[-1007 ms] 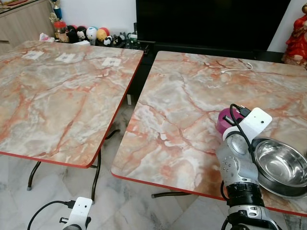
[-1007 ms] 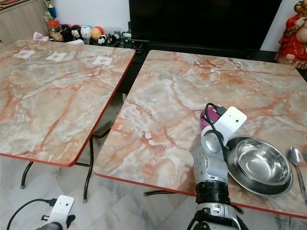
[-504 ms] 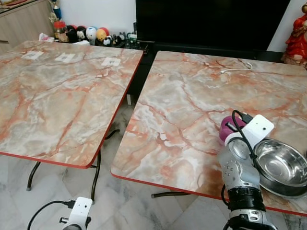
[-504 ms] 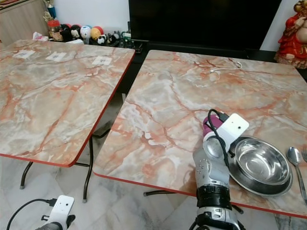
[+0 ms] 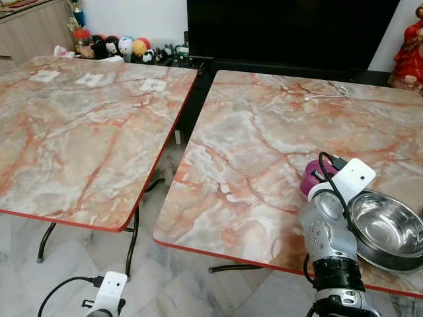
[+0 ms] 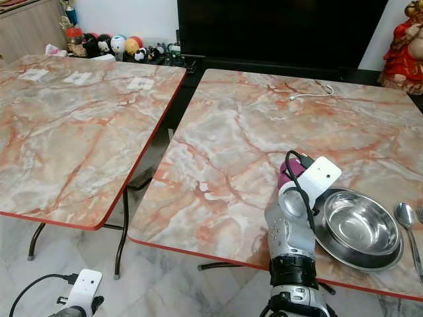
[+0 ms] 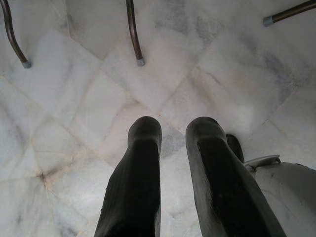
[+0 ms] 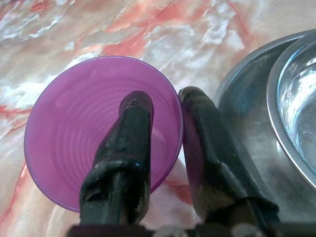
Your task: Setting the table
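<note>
A translucent purple plastic cup (image 8: pixel 98 133) stands on the marble-patterned bench (image 6: pixel 251 145) near its middle, its rim between the open right gripper (image 8: pixel 165 106) fingers, one inside, one outside. Just beside it sits a steel bowl (image 6: pixel 360 224) on a steel plate (image 6: pixel 390 256), a spoon (image 6: pixel 406 221) beyond. The left gripper (image 7: pixel 173 133) hangs over the floor, fingers slightly apart.

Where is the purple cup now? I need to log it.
The purple cup stands on the right-hand marble table, near its middle, just left of the steel bowl, with the right claw open around its rim.
</note>
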`<state>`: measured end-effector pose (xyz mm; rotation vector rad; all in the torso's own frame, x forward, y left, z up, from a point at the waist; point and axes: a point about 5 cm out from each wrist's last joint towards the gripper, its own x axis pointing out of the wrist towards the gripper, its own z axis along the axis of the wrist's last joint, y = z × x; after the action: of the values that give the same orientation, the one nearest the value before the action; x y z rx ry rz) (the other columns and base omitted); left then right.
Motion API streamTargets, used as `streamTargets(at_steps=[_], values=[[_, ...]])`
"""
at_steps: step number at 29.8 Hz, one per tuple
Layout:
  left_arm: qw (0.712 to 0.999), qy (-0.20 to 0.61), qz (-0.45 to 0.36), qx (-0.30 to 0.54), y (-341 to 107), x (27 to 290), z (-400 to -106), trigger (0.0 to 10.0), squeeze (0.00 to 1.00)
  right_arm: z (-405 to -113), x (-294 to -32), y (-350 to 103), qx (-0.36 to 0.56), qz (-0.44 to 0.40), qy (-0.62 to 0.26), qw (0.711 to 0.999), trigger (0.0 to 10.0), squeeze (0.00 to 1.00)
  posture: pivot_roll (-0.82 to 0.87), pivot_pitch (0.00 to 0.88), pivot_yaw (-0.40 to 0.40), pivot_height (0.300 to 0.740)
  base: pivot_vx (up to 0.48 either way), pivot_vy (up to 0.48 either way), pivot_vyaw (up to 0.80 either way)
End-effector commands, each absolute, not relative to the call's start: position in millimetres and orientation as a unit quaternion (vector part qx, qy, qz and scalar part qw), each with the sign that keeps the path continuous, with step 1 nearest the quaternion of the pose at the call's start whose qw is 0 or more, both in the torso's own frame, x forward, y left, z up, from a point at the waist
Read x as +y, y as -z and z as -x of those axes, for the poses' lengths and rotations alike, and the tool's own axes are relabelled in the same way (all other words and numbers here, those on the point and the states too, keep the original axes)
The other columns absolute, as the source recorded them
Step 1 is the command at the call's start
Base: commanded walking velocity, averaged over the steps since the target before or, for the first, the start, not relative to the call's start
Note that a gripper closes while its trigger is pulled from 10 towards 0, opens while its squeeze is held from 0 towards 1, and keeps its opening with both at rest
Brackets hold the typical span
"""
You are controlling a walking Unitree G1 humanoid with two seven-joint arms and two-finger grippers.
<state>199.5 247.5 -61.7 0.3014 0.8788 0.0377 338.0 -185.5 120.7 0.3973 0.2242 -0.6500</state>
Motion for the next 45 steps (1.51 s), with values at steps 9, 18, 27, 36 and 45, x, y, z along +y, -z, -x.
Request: streamTargets(at_steps=[9, 18, 27, 36, 45], values=[[0.893, -0.020, -0.145, 0.426, 61.9, 248.2, -199.0, 10.0, 0.00, -341.7, -183.9, -130.1, 0.092, -0.205, 0.306, 0.925, 10.0, 0.00, 0.14, 0.006, -0.032, 0.740, 0.000, 0.000, 0.00], [0.893, -0.020, -0.144, 0.426, 62.2, 248.1, -198.5, 10.0, 0.00, -342.0, -182.8, -133.5, 0.081, -0.210, 0.304, 0.925, 10.0, 0.00, 0.14, 0.004, -0.033, 0.740, 0.000, 0.000, 0.00], [0.893, -0.020, -0.145, 0.425, 62.1, 248.1, -198.6, 10.0, 0.00, -344.6, -181.7, -139.3, 0.069, -0.220, 0.301, 0.925, 10.0, 0.00, 0.14, 0.004, -0.033, 0.740, 0.000, 0.000, 0.00], [0.893, -0.021, -0.146, 0.425, 62.0, 248.2, -198.6, 10.0, 0.00, -344.7, -182.4, -141.9, 0.059, -0.226, 0.306, 0.923, 10.0, 0.00, 0.14, 0.000, -0.033, 0.740, 0.000, 0.000, 0.00], [0.893, -0.021, -0.145, 0.425, 62.1, 248.4, -198.5, 10.0, 0.00, -339.9, -188.6, -145.9, 0.042, -0.218, 0.331, 0.917, 10.0, 0.00, 0.14, 0.000, -0.033, 0.740, 0.000, 0.000, 0.00]])
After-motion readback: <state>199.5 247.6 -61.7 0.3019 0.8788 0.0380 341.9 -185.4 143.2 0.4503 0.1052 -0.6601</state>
